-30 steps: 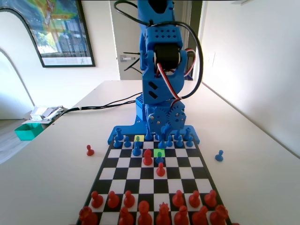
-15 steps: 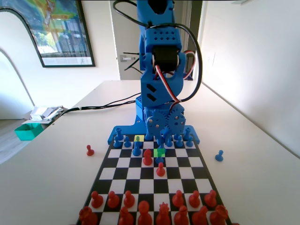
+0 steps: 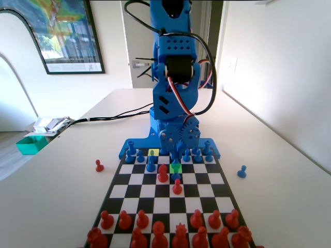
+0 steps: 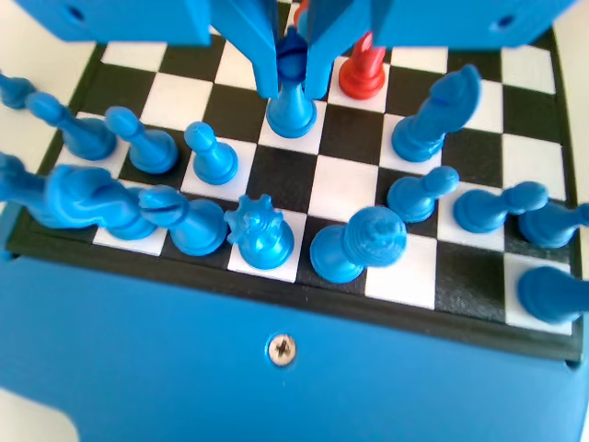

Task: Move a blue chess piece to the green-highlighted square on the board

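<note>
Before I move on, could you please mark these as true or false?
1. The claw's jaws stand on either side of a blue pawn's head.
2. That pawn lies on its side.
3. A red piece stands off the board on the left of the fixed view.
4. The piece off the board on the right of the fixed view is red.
1. True. In the wrist view the claw has one jaw on each side of the blue pawn.
2. False. The pawn stands upright on a white square.
3. True. The red piece stands on the table there.
4. False. That lone piece is blue.
</note>
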Action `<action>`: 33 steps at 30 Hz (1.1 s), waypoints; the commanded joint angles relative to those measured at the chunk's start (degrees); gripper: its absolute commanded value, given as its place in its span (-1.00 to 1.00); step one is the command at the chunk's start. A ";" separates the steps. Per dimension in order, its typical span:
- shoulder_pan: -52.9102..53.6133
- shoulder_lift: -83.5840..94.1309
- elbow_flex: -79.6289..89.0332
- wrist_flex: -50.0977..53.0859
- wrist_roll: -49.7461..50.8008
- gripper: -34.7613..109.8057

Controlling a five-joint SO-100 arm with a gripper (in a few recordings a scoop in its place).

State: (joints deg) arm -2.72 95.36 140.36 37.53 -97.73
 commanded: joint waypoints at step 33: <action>1.49 8.09 -13.54 15.03 -1.32 -0.40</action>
State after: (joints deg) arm -1.05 98.09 132.45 48.78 -99.05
